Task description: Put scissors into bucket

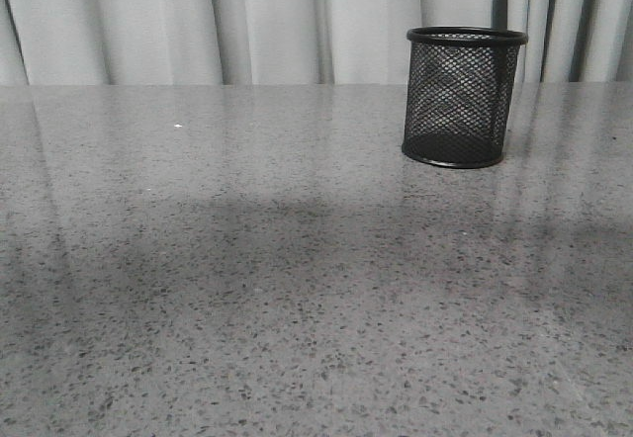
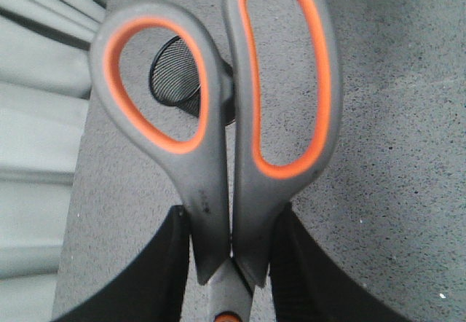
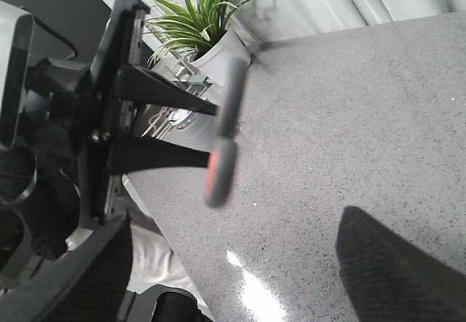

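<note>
Item one: my left gripper (image 2: 231, 264). Its two black fingers (image 2: 164, 271) are pressed against the scissors (image 2: 240, 140), one on each side of the handle necks just above the pivot. The scissors sit handle-end away from my wrist, both loops closed side by side, dark grey plastic with orange lining. The blades run back between my fingers and are mostly hidden.

Item two: the bucket (image 1: 462, 96). A black wire-mesh cup with solid rim and base, upright on the grey speckled table (image 1: 247, 289), at the far right in the front view, just before the pale curtain (image 1: 198, 17). From my left wrist it shows partly through the smaller loop, well beyond the scissors.

Item three: my right gripper (image 3: 233, 264). Its fingers are spread wide, nothing between them, over bare tabletop. In its view my left arm (image 3: 109, 118) holds the scissors clear of the table, seen edge-on and blurred.

Item four: a potted green plant (image 3: 200, 23), past the table edge behind that arm.
</note>
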You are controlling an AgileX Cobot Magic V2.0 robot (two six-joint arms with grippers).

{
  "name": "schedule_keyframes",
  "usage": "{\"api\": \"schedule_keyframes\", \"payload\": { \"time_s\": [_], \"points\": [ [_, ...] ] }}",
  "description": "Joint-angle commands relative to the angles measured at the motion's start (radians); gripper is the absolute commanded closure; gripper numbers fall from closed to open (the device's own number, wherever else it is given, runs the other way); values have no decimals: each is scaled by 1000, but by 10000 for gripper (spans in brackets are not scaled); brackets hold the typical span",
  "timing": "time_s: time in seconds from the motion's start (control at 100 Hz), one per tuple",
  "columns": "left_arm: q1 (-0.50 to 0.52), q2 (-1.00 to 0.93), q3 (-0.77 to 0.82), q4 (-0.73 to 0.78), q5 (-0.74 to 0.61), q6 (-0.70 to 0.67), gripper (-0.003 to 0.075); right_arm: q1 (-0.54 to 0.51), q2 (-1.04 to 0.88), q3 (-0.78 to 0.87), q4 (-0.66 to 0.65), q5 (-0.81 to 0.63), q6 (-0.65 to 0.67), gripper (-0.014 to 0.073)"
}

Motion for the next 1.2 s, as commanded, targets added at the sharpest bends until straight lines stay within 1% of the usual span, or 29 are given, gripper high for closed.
{"api": "schedule_keyframes", "payload": {
  "time_s": [0.0,0.09,0.28,0.43,0.54,0.59,0.64,0.71,0.76,0.82,0.89,0.94,0.95,1.01,1.06,1.11,1.16,1.19],
  "points": [
    [-94,34,-65,78,-74,-58,741,-3,2,-32,65,-12,-14,72],
    [-154,83,-110,116,-72,-69,741,-3,2,-32,65,-21,-14,72],
    [-225,148,-210,123,-72,-73,741,-3,2,-32,32,-45,-14,72],
    [-263,181,-233,130,-77,-73,741,-3,2,-32,31,-52,-14,72],
    [-265,200,-233,130,-78,-73,741,-3,2,-32,29,-56,-14,81],
    [-265,202,-233,130,-81,-73,741,-3,2,-32,22,-56,-14,113],
    [-265,202,-233,130,-93,-73,741,-3,2,-32,11,-56,-14,173],
    [-265,200,-233,130,-107,-73,741,-3,2,-32,-2,-56,-14,291],
    [-265,196,-233,130,-107,-73,741,-3,2,-32,-4,-56,-14,396],
    [-265,196,-233,130,-103,-73,735,-3,2,-32,-4,-56,-14,491],
    [-263,196,-233,130,-89,-73,685,-3,2,-32,-8,-56,-14,598],
    [-263,196,-233,130,-78,-73,619,-3,2,-32,-13,-56,-14,659],
    [-263,196,-233,130,-77,-73,596,-3,2,-32,-15,-56,-14,666],
    [-263,196,-233,130,-75,-73,491,-3,2,-32,-24,-58,-16,664],
    [-263,196,-233,133,-77,-75,374,-3,2,-32,-31,-63,-16,664],
    [-263,196,-233,145,-84,-89,290,-3,2,-32,-33,-71,-16,664],
    [-263,193,-233,173,-92,-117,246,-3,2,-32,-35,-86,-16,664],
    [-262,194,-233,196,-94,-136,241,-3,2,-32,-43,-98,-16,664]
  ]
}}
